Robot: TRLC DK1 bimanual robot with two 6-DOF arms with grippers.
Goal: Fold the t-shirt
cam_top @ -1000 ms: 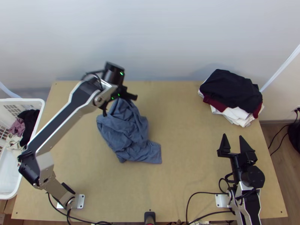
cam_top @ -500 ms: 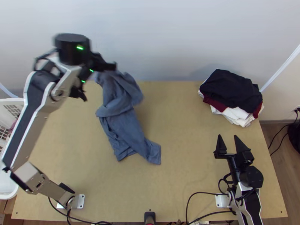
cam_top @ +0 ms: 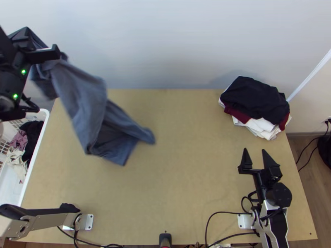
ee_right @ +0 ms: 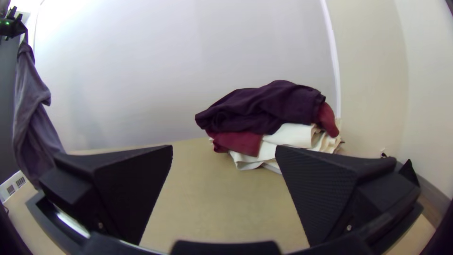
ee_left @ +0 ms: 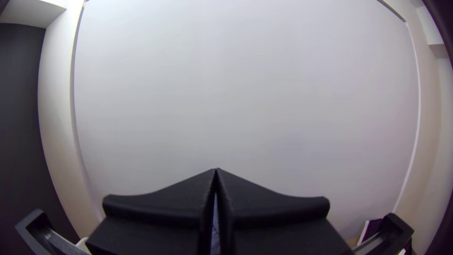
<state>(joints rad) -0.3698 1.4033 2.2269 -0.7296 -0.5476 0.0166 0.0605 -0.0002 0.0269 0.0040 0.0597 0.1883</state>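
Note:
My left gripper [cam_top: 31,56], raised at the top view's upper left, is shut on the blue-grey t-shirt [cam_top: 85,99]. The shirt hangs from it in long loose folds, its lower part bunched over the table's left half. In the left wrist view the fingers of my left gripper [ee_left: 216,171] meet at their tips, with a strip of cloth [ee_left: 215,231] between them lower down. My right gripper [cam_top: 255,151] stands open and empty above the table's right side. In the right wrist view, the hanging shirt [ee_right: 33,115] is at one side, beyond my open right gripper [ee_right: 224,147].
A pile of dark, maroon and white clothes [cam_top: 254,101] lies at the table's back right corner. A white basket [cam_top: 35,161] with clothes stands off the table's left edge. Behind the table rises a pale wall [cam_top: 186,41].
The left gripper has risen and swung to the left, pulling the shirt off its bunched place near the table's middle left into a long hanging shape. The right arm has barely moved.

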